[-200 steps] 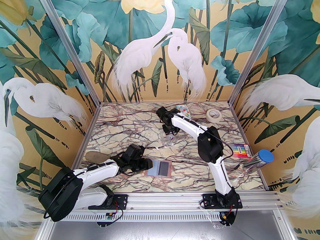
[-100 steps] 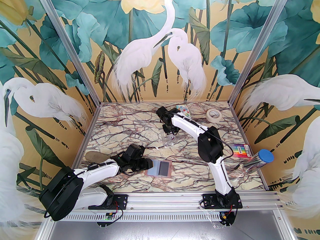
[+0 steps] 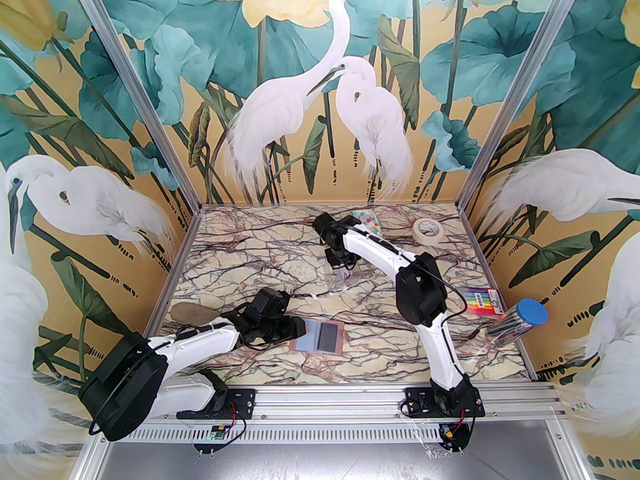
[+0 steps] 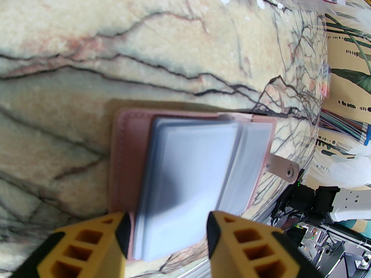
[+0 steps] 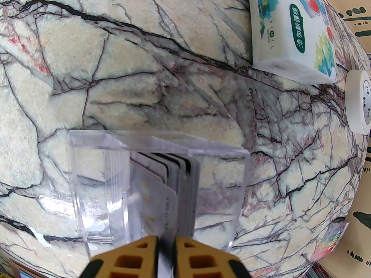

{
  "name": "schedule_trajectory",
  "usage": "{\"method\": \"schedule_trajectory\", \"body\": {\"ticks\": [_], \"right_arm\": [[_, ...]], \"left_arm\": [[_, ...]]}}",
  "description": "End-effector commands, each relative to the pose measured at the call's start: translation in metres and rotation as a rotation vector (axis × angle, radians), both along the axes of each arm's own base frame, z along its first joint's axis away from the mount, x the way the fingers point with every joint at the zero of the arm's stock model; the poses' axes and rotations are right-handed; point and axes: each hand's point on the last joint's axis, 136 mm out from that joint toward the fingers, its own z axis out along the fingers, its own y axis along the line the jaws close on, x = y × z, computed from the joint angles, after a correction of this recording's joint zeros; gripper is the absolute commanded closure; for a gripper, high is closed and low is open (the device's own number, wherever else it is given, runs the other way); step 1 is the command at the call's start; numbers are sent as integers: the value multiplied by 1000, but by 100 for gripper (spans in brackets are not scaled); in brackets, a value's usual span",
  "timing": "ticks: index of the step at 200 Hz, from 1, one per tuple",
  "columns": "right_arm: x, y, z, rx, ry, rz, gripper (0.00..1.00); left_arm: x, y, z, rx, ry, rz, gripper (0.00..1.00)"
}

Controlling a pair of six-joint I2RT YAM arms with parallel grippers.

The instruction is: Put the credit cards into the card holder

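Right tool (image 5: 166, 248), bottom centre of the right wrist view: yellow fingers are pressed almost together, with the edge of one card pinched between them. That card is part of a stack of thin grey and dark-edged plastic credit cards (image 5: 176, 178), stood upright in a clear transparent plastic stand (image 5: 92, 161) at lower centre. The stand is set on the veined, marble-patterned bench (image 5: 130, 68). A colourful printed tissue pack (image 5: 289, 30) is seen at upper right and a cream roll of tape (image 5: 359, 100) at the right edge, both apart from the stand.

Left tool (image 4: 166, 227), bottom of the left wrist view: fingers are spread and nothing is pinched. The near edge of the blurred clear sleeves is flanked by them; contact cannot be told. A dusty-pink, leather-like folding card holder (image 4: 121, 155) is laid open flat on the bench at centre frame, its snap tab (image 4: 282, 168) pointed right.
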Motion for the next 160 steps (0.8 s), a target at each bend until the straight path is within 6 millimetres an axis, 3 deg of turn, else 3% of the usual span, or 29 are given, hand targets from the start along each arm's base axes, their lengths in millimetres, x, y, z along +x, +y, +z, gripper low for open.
{"method": "schedule_trajectory", "body": {"ticks": [1, 122, 160], "right_arm": [[-1, 3, 11, -6, -11, 3, 86], [-14, 13, 30, 84, 13, -31, 100], [-19, 16, 50, 136, -9, -28, 100]], "left_arm": [[-3, 7, -11, 39, 20, -1, 50], [-3, 7, -8, 36, 16, 0, 51], [-2, 5, -2, 20, -2, -7, 51]]}}
